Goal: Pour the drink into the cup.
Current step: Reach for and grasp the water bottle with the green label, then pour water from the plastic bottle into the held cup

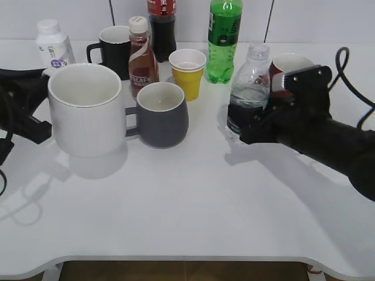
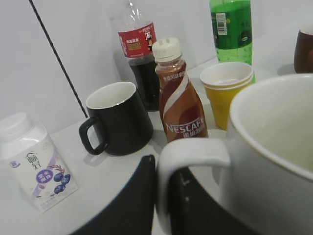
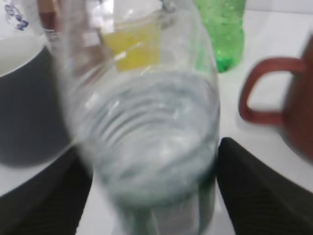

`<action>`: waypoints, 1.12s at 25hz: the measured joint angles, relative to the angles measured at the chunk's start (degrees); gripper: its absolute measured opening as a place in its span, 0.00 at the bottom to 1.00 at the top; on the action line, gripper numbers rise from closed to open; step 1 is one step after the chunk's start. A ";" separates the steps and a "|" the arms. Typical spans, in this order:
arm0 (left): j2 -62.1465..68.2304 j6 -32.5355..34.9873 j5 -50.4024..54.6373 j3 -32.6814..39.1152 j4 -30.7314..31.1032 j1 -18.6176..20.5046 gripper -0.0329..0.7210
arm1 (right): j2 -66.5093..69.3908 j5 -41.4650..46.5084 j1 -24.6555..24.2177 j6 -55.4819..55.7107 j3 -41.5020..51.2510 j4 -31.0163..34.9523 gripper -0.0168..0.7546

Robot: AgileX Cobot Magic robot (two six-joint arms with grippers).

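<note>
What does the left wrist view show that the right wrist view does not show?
Only the left wrist view shows the white mug's handle between the left hand's fingers, the black mug and the coffee bottle. Only the right wrist view shows the water bottle between the right hand's fingers and a red-brown mug handle. Both show the yellow cup and the green bottle.

Quick count, approx: 4 mugs w/ handles – big white mug [image 1: 87, 109] at 9 o'clock, dark grey mug [image 1: 163, 113] near centre, black mug [image 1: 113, 51] at 11, brown-red mug [image 1: 287, 65] at 2. 1 yellow paper cup [image 1: 188, 72] at 12. Bottles: 5 total – clear water bottle [image 1: 249, 88] at 2, green soda bottle [image 1: 223, 40] at 1, cola bottle [image 1: 162, 28] at 12, brown coffee bottle [image 1: 141, 57] at 11, small white yogurt-type bottle [image 1: 53, 44] at 10. Also 2 black grippers: left gripper [image 2: 161, 198], right gripper [image 3: 151, 196].
</note>
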 joint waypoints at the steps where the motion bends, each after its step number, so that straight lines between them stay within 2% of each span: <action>1: -0.08 -0.49 0.20 0.00 0.13 -0.02 0.10 | 0.07 0.60 0.00 0.00 -0.67 -1.57 0.60; 4: -0.13 -1.94 1.25 0.00 0.73 -1.48 0.10 | -1.62 3.37 0.13 0.01 -1.16 -9.82 0.60; 7: -0.13 -2.29 5.00 -0.98 1.51 -5.30 0.10 | -7.32 13.47 2.68 -0.70 -2.64 -15.44 0.60; 11: -0.13 -2.36 10.63 -4.14 0.82 -11.46 0.10 | -15.95 29.83 7.19 -6.51 -8.88 -18.44 0.60; 14: -0.13 -2.54 14.87 -6.81 -1.89 -14.50 0.10 | -19.18 38.19 10.23 -13.77 -14.21 -18.84 0.60; 19: -0.13 -2.54 19.21 -8.99 -3.84 -15.91 0.10 | -19.71 48.66 14.34 -27.90 -19.59 -20.15 0.60; 28: -0.13 -2.71 23.15 -10.14 -3.95 -15.91 0.10 | -19.71 51.17 16.26 -48.97 -20.93 -20.34 0.60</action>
